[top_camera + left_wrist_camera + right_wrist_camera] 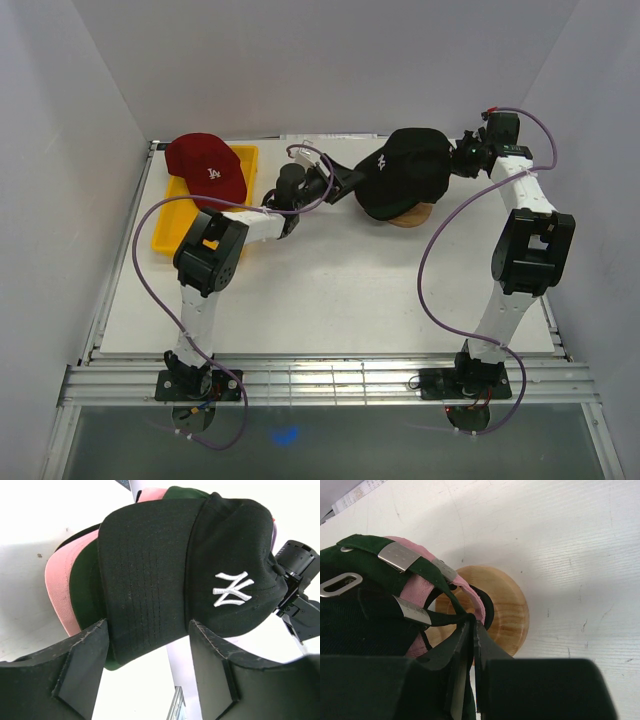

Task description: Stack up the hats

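Note:
The black hat with a white logo sits over the pale pink hat on a wooden stand at the back right. In the left wrist view my left gripper is open, and the black hat's brim fills the gap between its fingers; I cannot tell whether they touch it. My right gripper is shut on a dark green hat strap, above the stand, with the pink hat's strap beside it. The dark red hat lies on the yellow tray at the back left.
White walls close in the table at the back and on both sides. The left arm reaches across the yellow tray's right edge toward the stand. Purple cables loop from both arms over the table.

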Motion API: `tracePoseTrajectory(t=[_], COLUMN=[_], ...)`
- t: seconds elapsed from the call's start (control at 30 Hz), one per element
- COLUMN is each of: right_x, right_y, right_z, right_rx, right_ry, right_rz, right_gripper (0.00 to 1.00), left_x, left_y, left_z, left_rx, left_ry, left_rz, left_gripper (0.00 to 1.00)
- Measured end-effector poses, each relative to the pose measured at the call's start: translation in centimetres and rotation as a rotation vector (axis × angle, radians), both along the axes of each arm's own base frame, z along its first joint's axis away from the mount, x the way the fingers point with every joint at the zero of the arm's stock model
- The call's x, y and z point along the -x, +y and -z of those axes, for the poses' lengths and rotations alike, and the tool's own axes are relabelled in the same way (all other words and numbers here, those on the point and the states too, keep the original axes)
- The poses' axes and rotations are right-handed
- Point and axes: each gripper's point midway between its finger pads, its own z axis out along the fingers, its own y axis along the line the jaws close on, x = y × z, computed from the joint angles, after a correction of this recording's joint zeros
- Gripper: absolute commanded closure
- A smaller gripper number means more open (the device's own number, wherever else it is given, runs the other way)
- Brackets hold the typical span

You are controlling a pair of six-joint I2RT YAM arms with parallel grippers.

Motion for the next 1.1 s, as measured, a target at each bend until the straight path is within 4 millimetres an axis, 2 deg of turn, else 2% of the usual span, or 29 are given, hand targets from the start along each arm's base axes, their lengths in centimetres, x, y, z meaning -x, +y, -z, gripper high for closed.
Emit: tracePoseTrajectory(t=[0.33, 0.47, 0.5, 0.57, 0.6, 0.67, 0.7, 0.87, 1.1], right_x=[0.1, 0.1, 0.1, 0.1, 0.1, 0.1, 0.1, 0.1, 0.0], right_y=[0.1, 0.1, 0.1, 0.1, 0.1, 0.1, 0.1, -0.1, -0.1], right_z=[0.0, 0.0, 0.0, 0.0, 0.0, 0.1, 0.1, 0.1, 0.6], right_rx=[-0.002, -0.002, -0.002, -0.002, -0.002, -0.002, -0.002, 0.002, 0.002], right_ry=[0.003, 0.003, 0.003, 0.003, 0.003, 0.004, 0.004, 0.004, 0.025], right_rz=[-0.003, -0.003, -0.003, -0.003, -0.003, -0.002, -0.002, 0.0, 0.0], right_gripper=[0.87, 0.88, 0.88, 0.88, 0.88, 0.88, 0.88, 0.9, 0.91], left_x=[0.1, 0.5, 0.6, 0.8, 0.9, 1.0, 1.1, 1.4, 1.3], left_y=[-0.4, -1.0, -1.2, -1.5, -1.5, -1.5, -1.5, -1.6, -1.5], left_z=[0.3, 1.1, 1.3, 1.5, 1.5, 1.1, 0.8, -0.9, -0.2], left_rx=[0.029, 0.04, 0.041, 0.046, 0.051, 0.069, 0.079, 0.12, 0.114], left_ry=[0.016, 0.038, 0.045, 0.058, 0.06, 0.054, 0.046, 0.007, 0.054], left_rz=[0.011, 0.023, 0.026, 0.03, 0.032, 0.035, 0.036, 0.045, 0.027], left_gripper=[0.39, 0.51, 0.59, 0.66, 0.75, 0.86, 0.99, 1.0, 1.0])
